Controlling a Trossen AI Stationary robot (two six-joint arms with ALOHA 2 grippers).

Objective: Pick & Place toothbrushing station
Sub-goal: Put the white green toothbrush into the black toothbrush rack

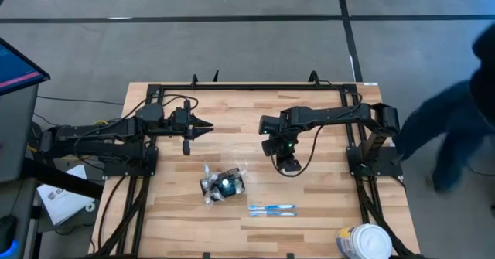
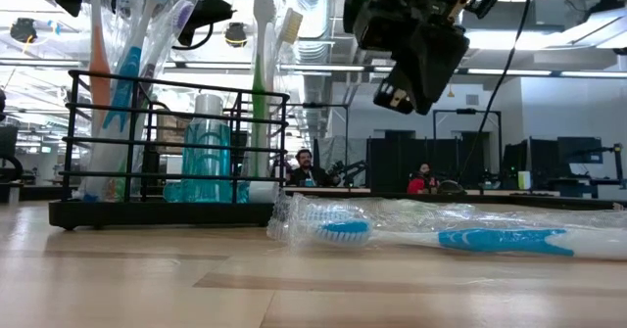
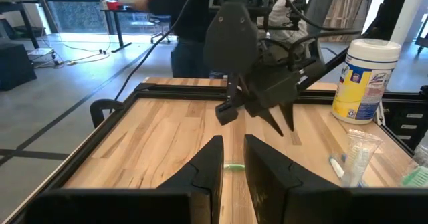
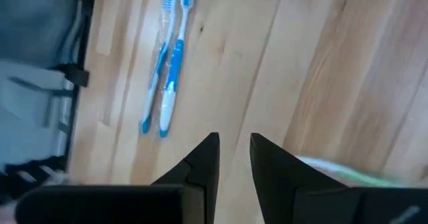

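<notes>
Table of pale wooden planks [image 1: 325,212] carries everything here. At its left side the left gripper [image 1: 207,125] hovers above bare wood, its two dark fingers [image 3: 204,167] a narrow gap apart and holding nothing. Toward the front, between the arms, stands the toothbrushing station [image 1: 223,183], a small black wire-frame holder stuffed with wrapped brushes; it lies well apart from both sets of jaws. Just to its right lies a pair of blue-and-white toothbrushes in clear wrap [image 1: 271,209]. The right gripper [image 1: 289,165] hangs above the table near the station's far right, fingers [image 4: 204,158] slightly parted, empty. A white round tub [image 1: 363,242] sits at the front right corner.
</notes>
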